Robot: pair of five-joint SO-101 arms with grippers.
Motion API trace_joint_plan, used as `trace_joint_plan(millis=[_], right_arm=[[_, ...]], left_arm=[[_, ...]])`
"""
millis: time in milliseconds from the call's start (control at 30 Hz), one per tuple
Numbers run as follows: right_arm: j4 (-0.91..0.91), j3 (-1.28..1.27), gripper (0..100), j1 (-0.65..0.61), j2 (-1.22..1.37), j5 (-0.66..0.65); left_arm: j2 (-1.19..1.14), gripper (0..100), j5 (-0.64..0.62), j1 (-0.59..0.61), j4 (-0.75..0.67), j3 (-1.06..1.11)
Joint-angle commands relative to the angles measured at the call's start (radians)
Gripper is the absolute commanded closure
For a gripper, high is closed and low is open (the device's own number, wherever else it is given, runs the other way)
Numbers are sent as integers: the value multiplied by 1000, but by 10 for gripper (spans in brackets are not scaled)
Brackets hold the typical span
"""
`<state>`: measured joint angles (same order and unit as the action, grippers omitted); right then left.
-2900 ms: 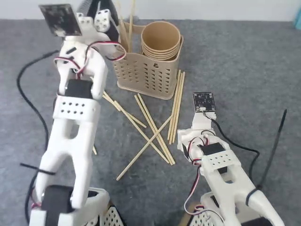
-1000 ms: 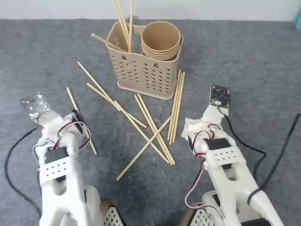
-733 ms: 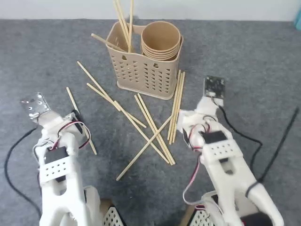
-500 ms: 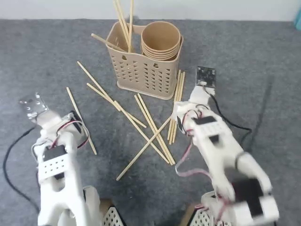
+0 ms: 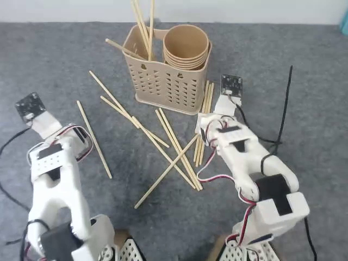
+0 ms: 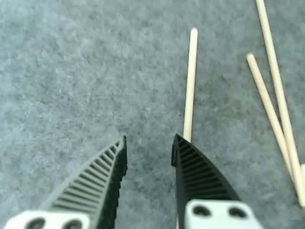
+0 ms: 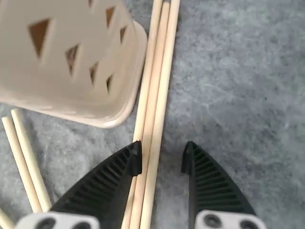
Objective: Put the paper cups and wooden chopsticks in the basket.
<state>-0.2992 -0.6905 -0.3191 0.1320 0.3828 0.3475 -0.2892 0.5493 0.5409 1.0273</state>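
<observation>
Basket [image 5: 163, 87], one: standing at the middle of the table's [image 5: 304, 65] far edge

Cups [image 5: 186, 43], one nested stack of about five rims: sitting in the basket's right half

Chopsticks [image 5: 142, 27], four in the basket's left half: three are standing upright, one is leaning out over the rim. About ten more are lying loose in front of the basket
- trio [image 5: 205, 109]: lying side by side against the basket's right wall
- lone stick [image 5: 93, 138]: lying apart, toward the left edge

The high view is giving the whole count; the wrist views are giving the finger gaps

Left gripper [image 6: 147, 140]: hovering partly open and holding nothing, with the lone stick [image 6: 190, 81] running under one finger

Right gripper [image 7: 162, 145]: down at table level, partly open and empty, straddling the trio [image 7: 155, 86] just beside the basket's corner [image 7: 71, 57]
</observation>
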Motion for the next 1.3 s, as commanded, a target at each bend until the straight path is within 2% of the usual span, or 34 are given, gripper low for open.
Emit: trace_joint_plan(millis=[0,367,433,567,733,1200,1267], right_arm=[[-177,153,843,1,59,-14],[-506,459,846,38,246,11],[-536,474,885,59,255,9],[-549,473,995,113,257,-6],[-602,474,946,170,257,-104],[-568,505,946,156,266,-112],[-575,503,993,180,266,-112]], left_arm=[[0,852,0,28,5,-51],[-2,852,0,29,-15,-48],[-2,852,0,29,-20,-47],[-2,852,0,29,-20,-45],[-2,852,0,28,-21,-45],[-2,852,0,28,-21,-44],[-2,852,0,28,-21,-44]])
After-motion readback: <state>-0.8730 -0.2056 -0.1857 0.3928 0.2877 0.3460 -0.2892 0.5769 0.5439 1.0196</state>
